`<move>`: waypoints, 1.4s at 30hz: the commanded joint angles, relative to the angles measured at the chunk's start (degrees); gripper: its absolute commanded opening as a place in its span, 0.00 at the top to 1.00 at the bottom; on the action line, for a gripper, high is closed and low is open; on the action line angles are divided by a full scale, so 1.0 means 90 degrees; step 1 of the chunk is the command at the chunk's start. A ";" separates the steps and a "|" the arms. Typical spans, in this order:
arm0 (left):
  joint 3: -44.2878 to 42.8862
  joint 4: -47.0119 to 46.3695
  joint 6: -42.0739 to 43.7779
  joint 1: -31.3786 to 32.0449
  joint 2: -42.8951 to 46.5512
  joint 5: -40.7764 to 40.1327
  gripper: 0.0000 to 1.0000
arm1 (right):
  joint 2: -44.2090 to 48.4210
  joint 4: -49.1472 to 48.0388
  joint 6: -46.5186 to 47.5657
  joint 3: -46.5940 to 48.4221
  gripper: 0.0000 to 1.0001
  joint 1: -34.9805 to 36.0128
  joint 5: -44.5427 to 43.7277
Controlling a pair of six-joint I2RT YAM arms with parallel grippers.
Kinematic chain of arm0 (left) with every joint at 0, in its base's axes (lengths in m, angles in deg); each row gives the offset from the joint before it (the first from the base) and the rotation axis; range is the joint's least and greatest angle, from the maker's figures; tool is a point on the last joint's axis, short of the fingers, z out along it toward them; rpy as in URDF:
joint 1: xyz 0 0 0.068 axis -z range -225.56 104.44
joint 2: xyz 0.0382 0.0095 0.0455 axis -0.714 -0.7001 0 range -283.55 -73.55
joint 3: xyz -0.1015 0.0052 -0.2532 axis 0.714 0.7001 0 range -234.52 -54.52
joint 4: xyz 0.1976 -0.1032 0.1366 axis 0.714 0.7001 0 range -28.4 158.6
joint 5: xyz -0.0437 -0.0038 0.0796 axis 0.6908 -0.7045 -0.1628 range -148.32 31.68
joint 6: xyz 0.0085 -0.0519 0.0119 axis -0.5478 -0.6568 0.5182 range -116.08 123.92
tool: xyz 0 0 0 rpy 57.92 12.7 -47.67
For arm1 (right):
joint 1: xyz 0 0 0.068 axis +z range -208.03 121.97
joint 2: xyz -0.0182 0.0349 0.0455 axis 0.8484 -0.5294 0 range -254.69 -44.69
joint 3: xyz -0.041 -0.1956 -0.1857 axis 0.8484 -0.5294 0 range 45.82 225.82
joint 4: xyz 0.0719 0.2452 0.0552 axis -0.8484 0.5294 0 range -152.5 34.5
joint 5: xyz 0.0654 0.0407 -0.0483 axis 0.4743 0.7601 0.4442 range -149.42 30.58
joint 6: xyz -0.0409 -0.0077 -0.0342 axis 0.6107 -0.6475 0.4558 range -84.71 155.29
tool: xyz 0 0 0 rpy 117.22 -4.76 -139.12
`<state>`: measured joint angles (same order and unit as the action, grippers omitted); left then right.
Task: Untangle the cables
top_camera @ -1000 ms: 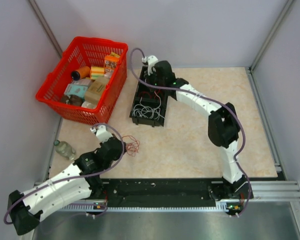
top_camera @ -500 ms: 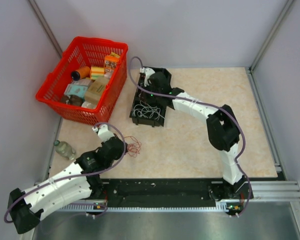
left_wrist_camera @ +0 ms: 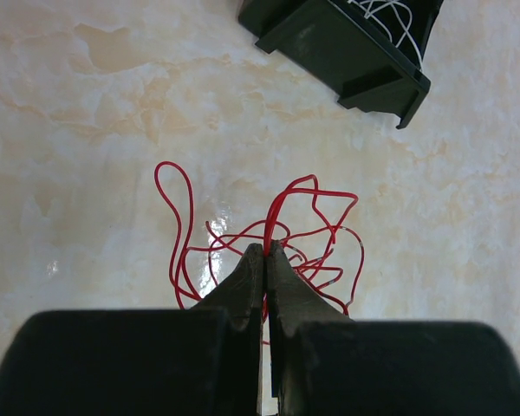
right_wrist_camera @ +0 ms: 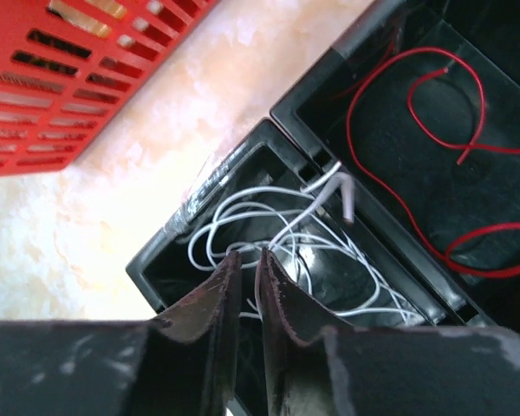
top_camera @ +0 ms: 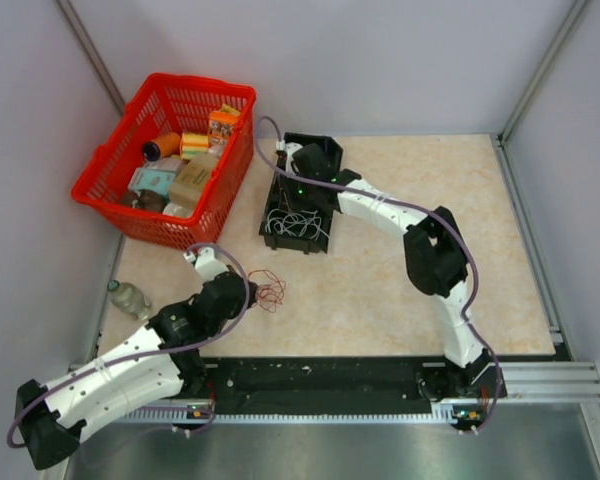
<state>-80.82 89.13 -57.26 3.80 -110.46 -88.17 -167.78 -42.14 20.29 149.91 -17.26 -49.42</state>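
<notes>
The counter [top_camera: 400,290] carries a red basket [top_camera: 170,228] at far left and a black tray [left_wrist_camera: 329,43] beside it. My left hand [left_wrist_camera: 265,251] is pinched closed on one strand of the red cable [top_camera: 268,290], a loose bundle on the counter. My right hand [right_wrist_camera: 250,264] has its fingers almost together over the white cable [top_camera: 298,224] in the tray; I cannot tell whether it grips.
</notes>
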 commanded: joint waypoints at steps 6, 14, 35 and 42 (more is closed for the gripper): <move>-0.0407 -0.0422 0.0246 -0.0026 -0.0060 0.0240 1.00 | -0.0387 0.1183 0.0055 0.1431 0.48 0.0011 0.0335; -0.0446 -0.0510 0.0236 -0.0036 -0.0177 0.0425 1.00 | 0.0336 0.1566 0.0124 0.1521 0.30 -0.0067 0.0451; -0.0222 -0.2756 0.1096 -0.0172 -0.1348 0.2729 1.00 | 0.5434 -0.2653 -0.0502 -0.6654 0.37 0.0274 0.2231; -0.0495 -0.2541 0.1262 -0.0172 -0.1602 0.3140 1.00 | 0.5327 -0.2664 0.0045 -0.6420 0.50 0.0634 0.1547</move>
<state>-82.97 68.45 -47.49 2.49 -124.05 -62.94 -120.02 -61.46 17.21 89.46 -14.24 -31.12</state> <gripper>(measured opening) 0.012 0.509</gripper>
